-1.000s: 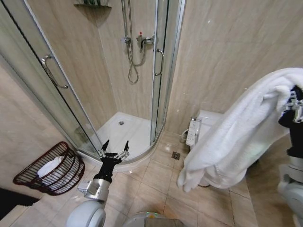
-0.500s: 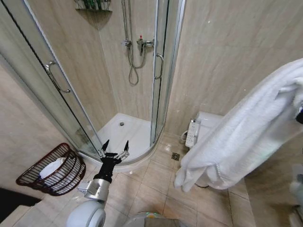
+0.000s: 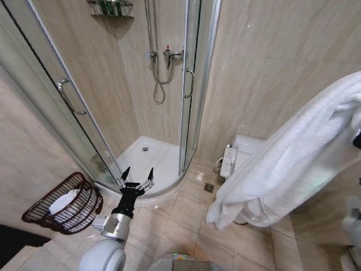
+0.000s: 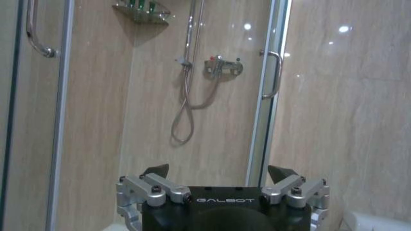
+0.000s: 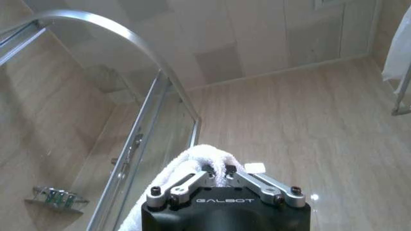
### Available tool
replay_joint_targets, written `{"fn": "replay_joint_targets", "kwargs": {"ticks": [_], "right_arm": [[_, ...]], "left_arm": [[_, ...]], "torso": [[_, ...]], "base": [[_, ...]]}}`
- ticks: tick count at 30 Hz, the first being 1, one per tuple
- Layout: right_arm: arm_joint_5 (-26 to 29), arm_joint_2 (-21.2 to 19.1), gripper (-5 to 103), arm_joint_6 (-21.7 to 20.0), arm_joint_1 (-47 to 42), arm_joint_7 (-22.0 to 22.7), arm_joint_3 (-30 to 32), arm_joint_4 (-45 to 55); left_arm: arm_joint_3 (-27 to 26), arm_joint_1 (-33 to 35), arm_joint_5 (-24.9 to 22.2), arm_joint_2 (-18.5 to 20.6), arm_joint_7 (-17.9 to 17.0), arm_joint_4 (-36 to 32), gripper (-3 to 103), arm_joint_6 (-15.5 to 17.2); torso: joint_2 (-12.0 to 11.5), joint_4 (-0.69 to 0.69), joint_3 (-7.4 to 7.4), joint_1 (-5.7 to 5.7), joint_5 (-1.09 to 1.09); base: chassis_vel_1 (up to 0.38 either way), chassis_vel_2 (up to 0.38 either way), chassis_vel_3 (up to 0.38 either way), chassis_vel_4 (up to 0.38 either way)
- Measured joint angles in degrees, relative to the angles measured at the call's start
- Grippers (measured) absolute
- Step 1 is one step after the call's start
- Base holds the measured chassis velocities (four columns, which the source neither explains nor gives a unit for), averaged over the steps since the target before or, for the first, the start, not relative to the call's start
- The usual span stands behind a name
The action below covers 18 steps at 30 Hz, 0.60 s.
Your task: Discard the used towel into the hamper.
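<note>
Beige-tiled bathroom floor carried reddish-brown woven hamper (image 3: 63, 204) far left, nearer idle, spread-open left gripper (image 3: 136, 182). Hung high right: long white terry towel (image 3: 285, 164), pinched in right gripper (image 5: 218, 177) jaws.

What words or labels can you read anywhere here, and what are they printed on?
"GALBOT": on the black body of the left gripper, in its wrist view.
"GALBOT": on the black body of the right gripper, shut on the white fluffy towel.
Small white tag on the towel: too small to read.
</note>
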Motion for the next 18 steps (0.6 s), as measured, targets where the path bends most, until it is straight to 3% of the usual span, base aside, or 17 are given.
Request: {"fn": "replay_joint_targets", "kwargs": {"ticks": [18], "right_arm": [[-3.5,0.6,3,-0.4,0.4,0.5,-5.0,0.0]], "left_arm": [[0.0,0.0,0.0,0.0,0.0,0.0,100,0.0]], "torso": [[5.1,0.00,2.78,2.32,0.00]], "base": [[0.000,0.000,0.000,0.000]]}}
